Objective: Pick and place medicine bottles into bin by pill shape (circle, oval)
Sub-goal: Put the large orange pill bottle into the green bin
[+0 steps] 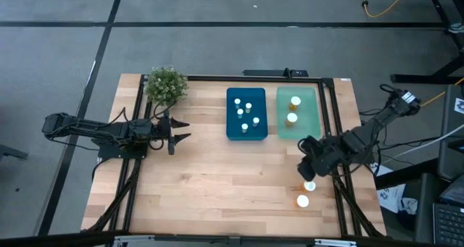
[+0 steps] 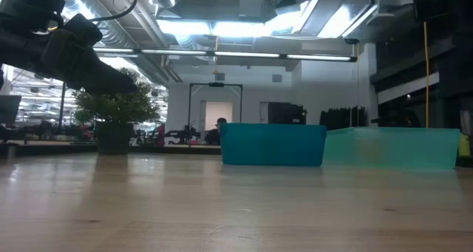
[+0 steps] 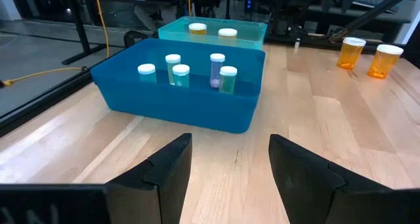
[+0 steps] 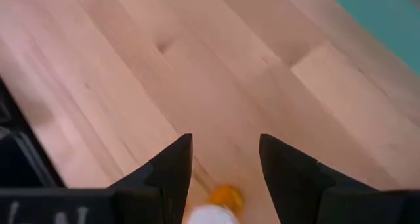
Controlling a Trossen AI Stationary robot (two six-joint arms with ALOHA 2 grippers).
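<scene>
Right end effector (image 4: 222, 159) hangs released over an amber bottle (image 4: 220, 204) on the desk (image 1: 217, 189); left end effector (image 3: 228, 171) waits released.

Floor (image 1: 217, 44): grey, dark seams, around the counter (image 1: 217, 189).
Ceiling (image 2: 244, 15): bright strip lights.
Doorway (image 2: 216, 115): beyond the counter, lit.

Bare wooden table (image 1: 217, 189) runs wide between the arms. Far side, the potted plant (image 1: 166, 85), blue bin (image 1: 246, 114) and teal bin (image 1: 297, 114) block passage. Two amber bottles (image 1: 303, 201) crowd the right gripper (image 1: 307, 166).
</scene>
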